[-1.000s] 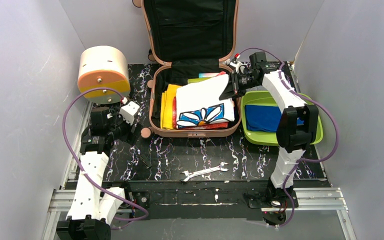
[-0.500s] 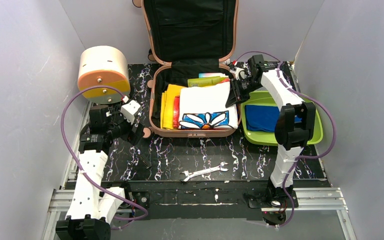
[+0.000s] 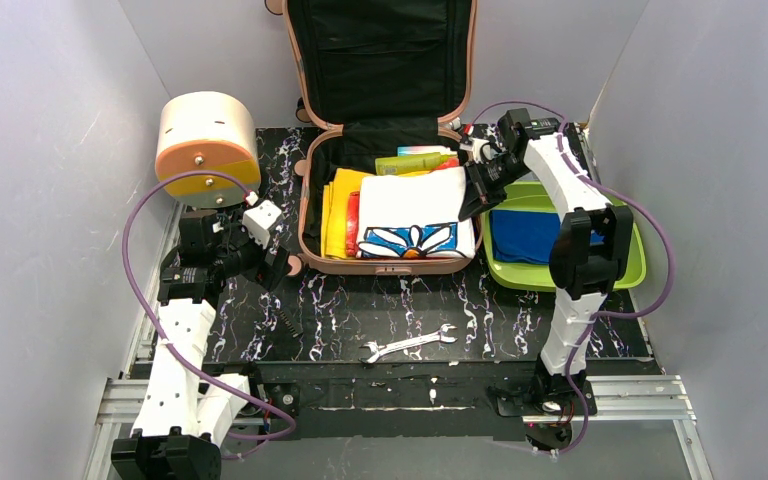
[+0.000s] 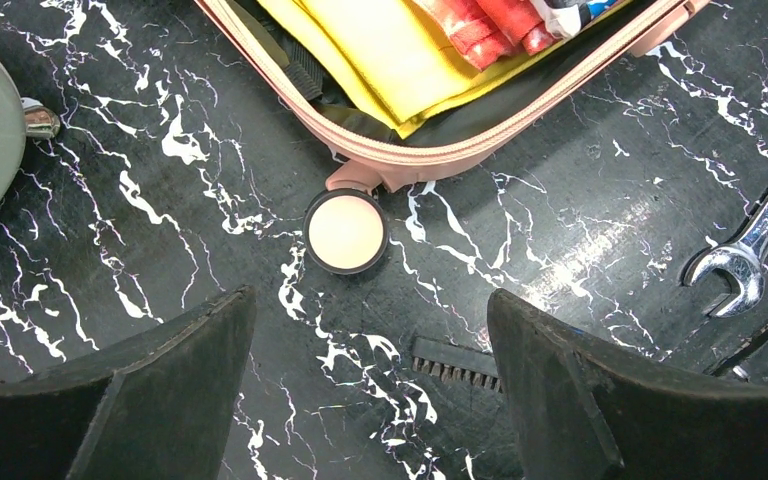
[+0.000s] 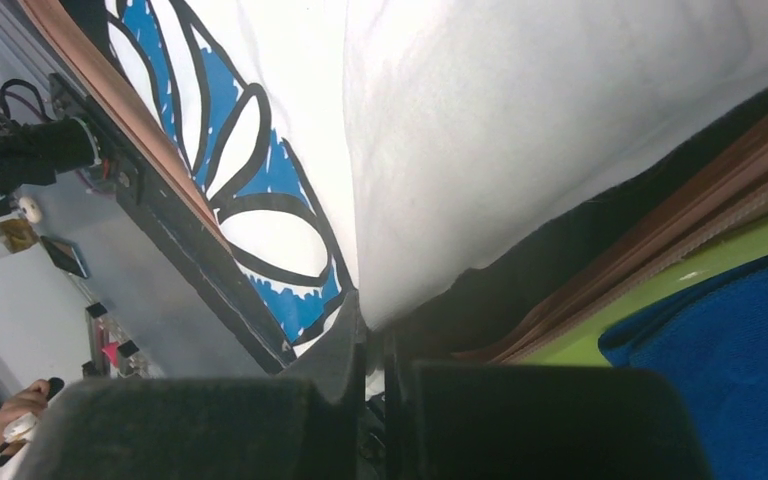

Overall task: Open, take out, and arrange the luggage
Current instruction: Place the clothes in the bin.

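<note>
Right tool point(image 5: 365, 320) pinches edge of white daisy-print cloth point(image 3: 410, 205) in salmon-pink hard-shell suitcase point(image 3: 305, 200), left tool point(image 4: 368, 300) released; shallow grip may slip on lift.

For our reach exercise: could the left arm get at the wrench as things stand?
Probably yes: the left gripper hangs open over the mat, and the wrench lies flat in the open nearby, nothing stacked on it.
</note>
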### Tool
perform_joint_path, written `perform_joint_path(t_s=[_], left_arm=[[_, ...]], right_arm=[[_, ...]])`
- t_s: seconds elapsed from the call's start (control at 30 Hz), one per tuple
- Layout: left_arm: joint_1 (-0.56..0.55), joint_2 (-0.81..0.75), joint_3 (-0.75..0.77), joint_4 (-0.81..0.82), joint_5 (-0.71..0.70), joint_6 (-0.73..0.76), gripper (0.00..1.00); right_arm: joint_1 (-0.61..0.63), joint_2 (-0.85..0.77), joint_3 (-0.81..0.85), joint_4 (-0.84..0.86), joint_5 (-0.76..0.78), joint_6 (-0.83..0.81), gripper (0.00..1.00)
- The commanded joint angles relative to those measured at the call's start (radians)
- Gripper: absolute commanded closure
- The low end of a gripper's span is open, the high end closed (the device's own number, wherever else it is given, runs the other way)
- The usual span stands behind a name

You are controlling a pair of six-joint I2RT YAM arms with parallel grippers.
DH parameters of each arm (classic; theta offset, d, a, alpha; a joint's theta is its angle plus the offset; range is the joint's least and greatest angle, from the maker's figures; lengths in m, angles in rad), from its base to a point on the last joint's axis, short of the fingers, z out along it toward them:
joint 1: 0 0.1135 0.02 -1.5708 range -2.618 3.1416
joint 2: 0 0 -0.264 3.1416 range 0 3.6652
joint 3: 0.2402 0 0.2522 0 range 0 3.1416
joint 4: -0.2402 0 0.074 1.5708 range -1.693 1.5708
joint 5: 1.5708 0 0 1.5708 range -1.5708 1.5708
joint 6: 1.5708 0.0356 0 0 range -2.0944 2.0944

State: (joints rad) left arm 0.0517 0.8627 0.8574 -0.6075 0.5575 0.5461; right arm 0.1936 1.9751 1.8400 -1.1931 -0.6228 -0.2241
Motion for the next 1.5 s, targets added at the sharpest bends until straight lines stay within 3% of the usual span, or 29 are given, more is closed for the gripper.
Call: perform_joint_path(t_s=[0.0, 0.37, 0.77, 0.9, 1.1, 1.13, 1.17, 1.2, 1.47], left_arm=[[0.007, 0.001, -0.017, -0.002, 0.036, -0.008, 0.15], [0.007, -0.004, -0.032, 0.003, 0.032, -0.006, 0.15], [0.007, 0.013, -0.039, 0.021, 0.043, -0.016, 0.15], [0.007, 0.022, -0.043, 0.028, 0.055, -0.028, 0.15], [0.007, 0.014, -0.042, 0.026, 0.055, -0.033, 0.15], [0.007, 0.010, -0.042, 0.024, 0.051, -0.031, 0.15], [0.007, 0.007, -0.041, 0.021, 0.049, -0.029, 0.15], [0.007, 0.002, -0.041, 0.019, 0.047, -0.027, 0.14], [0.007, -0.004, -0.043, 0.015, 0.047, -0.028, 0.14]], right_arm=[[-0.012, 0.025, 0.074, -0.095, -0.058, -0.052, 0.99], [-0.130, 0.023, 0.240, -0.138, -0.083, -0.084, 0.99], [-0.320, 0.105, 0.214, -0.184, 0.004, -0.180, 0.99], [-0.332, 0.144, 0.138, -0.181, -0.051, -0.230, 0.99], [-0.338, 0.191, 0.021, -0.193, -0.247, -0.323, 0.58], [-0.344, 0.200, 0.012, -0.200, -0.280, -0.342, 0.42], [-0.352, 0.206, 0.004, -0.208, -0.307, -0.353, 0.08], [-0.360, 0.216, 0.000, -0.219, -0.333, -0.368, 0.02], [-0.438, 0.249, -0.084, -0.226, -0.530, -0.434, 0.01]])
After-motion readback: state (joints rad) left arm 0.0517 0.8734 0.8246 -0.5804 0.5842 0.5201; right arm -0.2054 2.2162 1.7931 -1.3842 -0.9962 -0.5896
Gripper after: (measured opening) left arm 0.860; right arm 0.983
